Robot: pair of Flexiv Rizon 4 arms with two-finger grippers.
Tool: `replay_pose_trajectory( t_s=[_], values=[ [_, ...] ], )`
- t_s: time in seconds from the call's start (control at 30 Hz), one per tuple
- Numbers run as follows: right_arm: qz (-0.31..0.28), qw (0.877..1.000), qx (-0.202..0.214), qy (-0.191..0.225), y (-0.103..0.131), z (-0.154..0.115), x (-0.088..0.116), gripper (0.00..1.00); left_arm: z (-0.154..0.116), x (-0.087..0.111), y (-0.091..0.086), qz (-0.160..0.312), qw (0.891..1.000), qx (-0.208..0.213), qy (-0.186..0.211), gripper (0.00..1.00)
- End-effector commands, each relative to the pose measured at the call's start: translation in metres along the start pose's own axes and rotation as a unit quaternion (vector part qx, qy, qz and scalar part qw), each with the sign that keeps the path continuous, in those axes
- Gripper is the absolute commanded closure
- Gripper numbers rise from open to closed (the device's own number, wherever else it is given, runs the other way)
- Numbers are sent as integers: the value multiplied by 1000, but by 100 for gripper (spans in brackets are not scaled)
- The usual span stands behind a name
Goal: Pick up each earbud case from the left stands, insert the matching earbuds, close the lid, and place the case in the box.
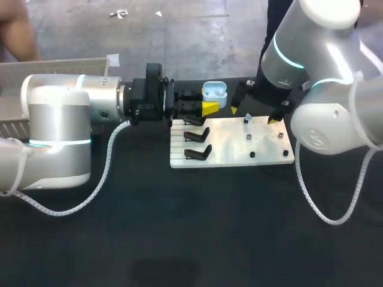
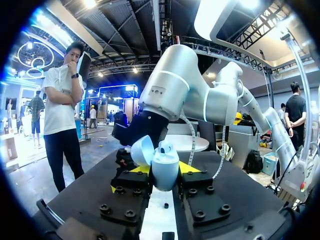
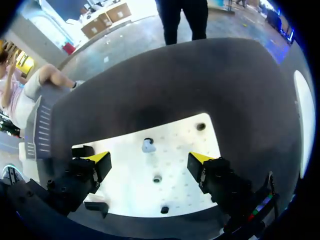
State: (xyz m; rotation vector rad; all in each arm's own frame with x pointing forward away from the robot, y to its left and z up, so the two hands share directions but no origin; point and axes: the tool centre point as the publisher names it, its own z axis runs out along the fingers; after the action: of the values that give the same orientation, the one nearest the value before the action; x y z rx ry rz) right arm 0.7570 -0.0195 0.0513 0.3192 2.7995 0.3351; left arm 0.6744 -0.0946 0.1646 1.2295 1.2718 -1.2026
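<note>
My left gripper [image 1: 206, 108] is shut on a light-blue earbud case [image 1: 214, 92] and holds it above the far left corner of the white board [image 1: 230, 156]. In the left wrist view the case [image 2: 165, 171] sits upright between the yellow-tipped fingers [image 2: 141, 170], its lid [image 2: 142, 150] swung open. My right gripper [image 1: 254, 116] hangs open over the board's far side. A pale-blue earbud [image 3: 148, 146] stands on the board just ahead of my right gripper [image 3: 150, 159], in line with the gap between its fingers; the same earbud [image 1: 247, 118] shows in the head view.
Three black stands [image 1: 197, 137] line the board's left part. Small dark pegs [image 1: 249, 138] dot its right part. A white slatted box [image 1: 57, 67] sits at the table's far left, behind my left arm. The near half of the black table [image 1: 179, 239] holds only cables.
</note>
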Motion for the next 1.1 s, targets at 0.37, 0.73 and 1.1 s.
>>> replay_pose_trajectory(
  t_s=[0.37, 0.73, 1.1],
  values=[
    [6, 1000, -10, 22, 5, 19, -8, 10, 0, 1, -1, 2, 1000, -3, -3, 100],
    [16, 1000, -14, 23, 6, 20, -7, 33, 0, 1, -1, 2, 1000, -3, -3, 100],
    [16, 999, -11, 27, 4, 22, -2, 51, 0, 1, -1, 2, 1000, -3, -3, 100]
  ],
)
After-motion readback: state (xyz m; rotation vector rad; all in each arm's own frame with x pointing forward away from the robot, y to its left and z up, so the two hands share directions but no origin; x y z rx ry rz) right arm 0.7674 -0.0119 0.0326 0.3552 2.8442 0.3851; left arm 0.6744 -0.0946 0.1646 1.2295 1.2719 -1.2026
